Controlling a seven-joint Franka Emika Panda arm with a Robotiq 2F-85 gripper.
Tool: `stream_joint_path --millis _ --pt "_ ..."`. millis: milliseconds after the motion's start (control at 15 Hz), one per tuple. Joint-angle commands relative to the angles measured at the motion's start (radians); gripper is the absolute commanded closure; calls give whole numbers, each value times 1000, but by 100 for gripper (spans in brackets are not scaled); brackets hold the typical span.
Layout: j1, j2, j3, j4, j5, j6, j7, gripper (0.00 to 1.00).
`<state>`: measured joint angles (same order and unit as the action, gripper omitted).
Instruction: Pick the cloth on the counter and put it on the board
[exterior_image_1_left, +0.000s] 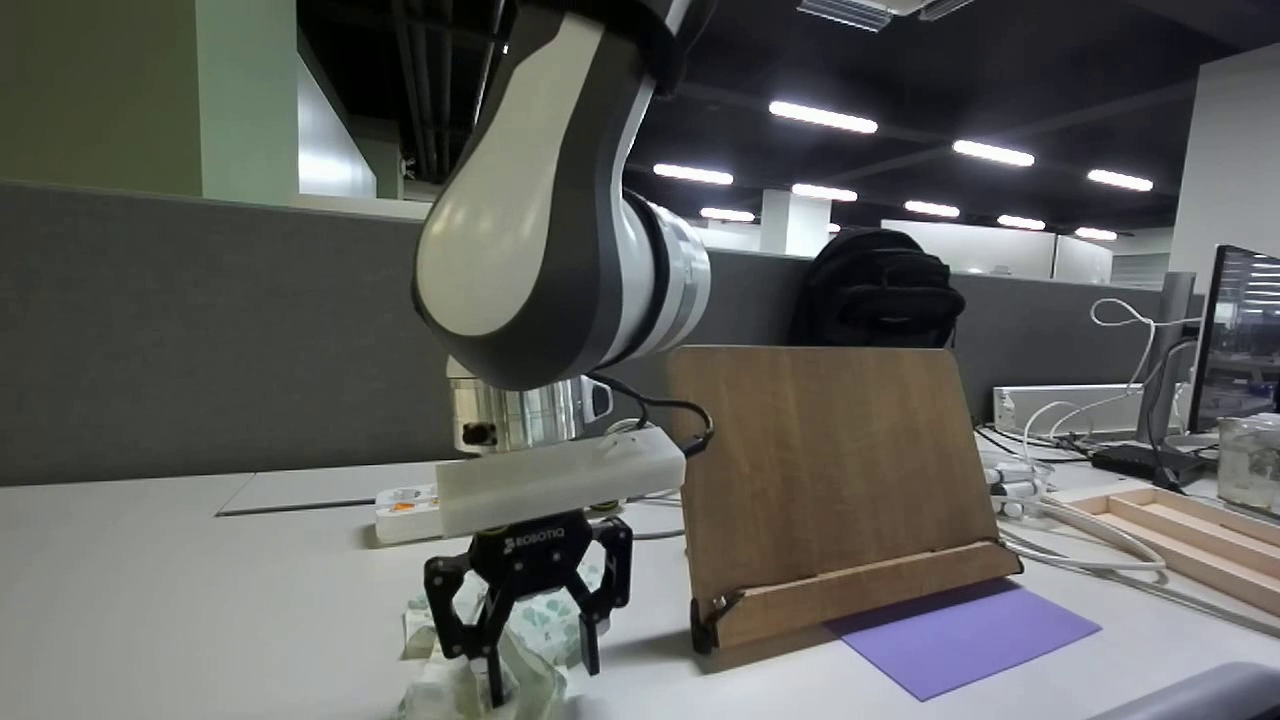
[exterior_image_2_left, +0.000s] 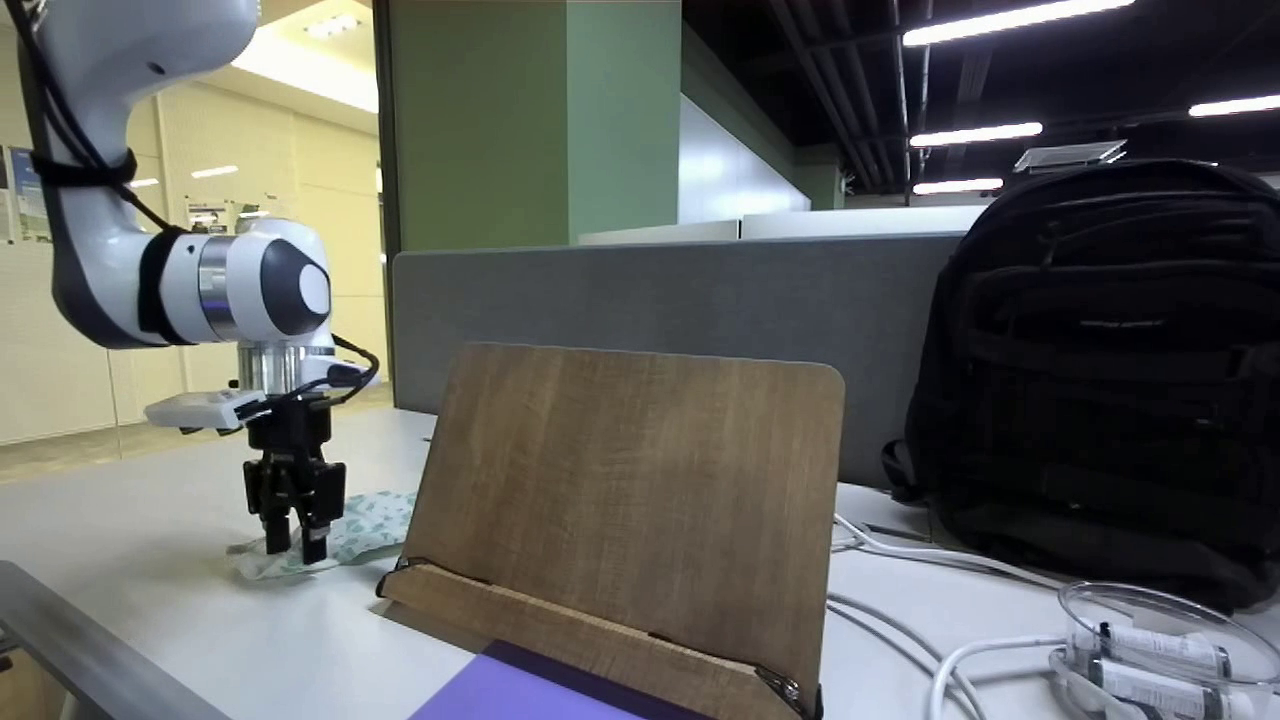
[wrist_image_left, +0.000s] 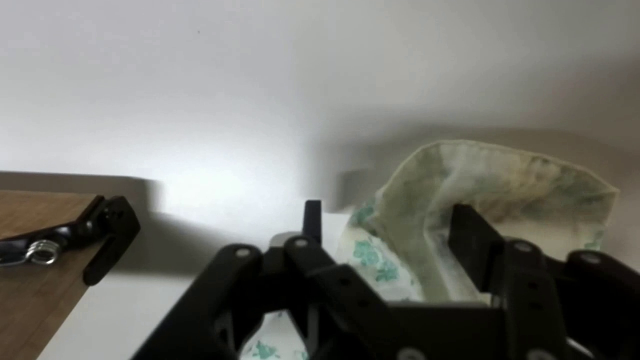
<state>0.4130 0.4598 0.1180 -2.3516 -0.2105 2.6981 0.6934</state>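
Note:
The cloth (exterior_image_1_left: 545, 625), white with mint-green print, lies crumpled on the light counter (exterior_image_1_left: 180, 600); it also shows in an exterior view (exterior_image_2_left: 375, 522) and the wrist view (wrist_image_left: 377, 260). My gripper (exterior_image_1_left: 543, 676) points down over the cloth with its fingers apart. In the wrist view, the gripper (wrist_image_left: 385, 206) has a raised fold of cloth between its fingers, closer to the right finger; I cannot tell whether that finger touches it. The tan board (exterior_image_1_left: 830, 460) stands tilted beside the gripper; it also shows in an exterior view (exterior_image_2_left: 640, 500), and its corner in the wrist view (wrist_image_left: 30, 310).
A flat purple sheet (exterior_image_1_left: 965, 640) lies partly under the board's ledge. A white power strip (exterior_image_1_left: 408, 515) sits behind the gripper. Pale wooden slats (exterior_image_1_left: 1190, 540), white cables (exterior_image_2_left: 900, 640), a clear dish with small bottles (exterior_image_2_left: 1160, 650) and a black backpack (exterior_image_2_left: 1110, 380) are near the board.

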Motion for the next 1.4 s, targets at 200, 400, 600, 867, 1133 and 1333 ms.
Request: stream_joint_path --millis 200,400,600,867,1133,1333 --pt "12 -7 -19 22 87 29 -34 83" --pt "10 -29 -24 27 118 22 -53 99" --pt "-3 -71 -34 43 136 -2 -70 100" --pt "-16 -161 -65 84 114 -43 -64 100" --pt "-59 -264 -84 192 84 -161 -54 100" --pt "-122 -340 -84 271 79 -233 -52 100"
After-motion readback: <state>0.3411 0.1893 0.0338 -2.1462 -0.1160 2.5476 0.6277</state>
